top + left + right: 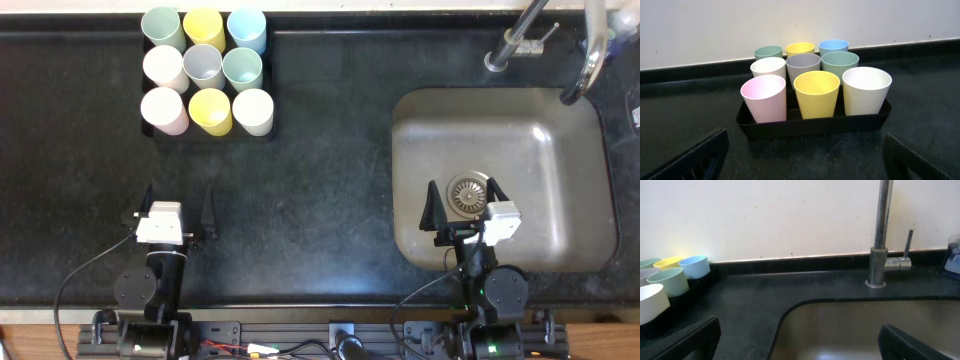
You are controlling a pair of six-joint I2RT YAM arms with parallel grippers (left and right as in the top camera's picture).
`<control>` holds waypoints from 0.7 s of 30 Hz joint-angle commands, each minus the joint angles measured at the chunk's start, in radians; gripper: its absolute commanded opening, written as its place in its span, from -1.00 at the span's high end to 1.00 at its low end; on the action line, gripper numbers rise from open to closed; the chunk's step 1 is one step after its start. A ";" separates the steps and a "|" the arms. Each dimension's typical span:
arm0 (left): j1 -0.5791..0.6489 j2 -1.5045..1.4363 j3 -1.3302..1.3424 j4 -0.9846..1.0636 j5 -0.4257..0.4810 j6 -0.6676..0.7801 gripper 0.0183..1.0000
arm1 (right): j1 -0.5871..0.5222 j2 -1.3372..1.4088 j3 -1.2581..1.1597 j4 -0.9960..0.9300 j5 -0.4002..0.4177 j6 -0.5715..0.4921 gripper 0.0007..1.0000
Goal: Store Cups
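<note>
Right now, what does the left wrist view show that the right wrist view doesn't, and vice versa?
Left wrist, not right wrist: pink cup and front yellow cup, in the near row of the tray. Right wrist, not left wrist: faucet and sink basin. Both: blue cup, front white cup, black countertop, white wall.

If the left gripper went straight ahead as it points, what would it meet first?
Left gripper likely meets the front wall of the black tray, or the front yellow cup behind it if travelling higher; height is unclear.
</note>
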 commanded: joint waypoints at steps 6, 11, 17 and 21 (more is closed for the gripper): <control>-0.010 -0.005 -0.003 -0.002 -0.004 -0.010 -1.00 | -0.008 -0.009 -0.013 0.003 -0.013 0.007 -1.00; -0.010 -0.005 -0.003 -0.002 -0.004 -0.009 -1.00 | -0.008 -0.009 -0.013 0.003 -0.013 0.007 -0.99; -0.010 -0.005 -0.003 -0.002 -0.004 -0.010 -1.00 | -0.008 -0.009 -0.014 0.003 -0.013 0.007 -1.00; -0.010 -0.005 -0.003 -0.002 -0.004 -0.010 -1.00 | -0.008 -0.009 -0.013 0.003 -0.013 0.007 -0.99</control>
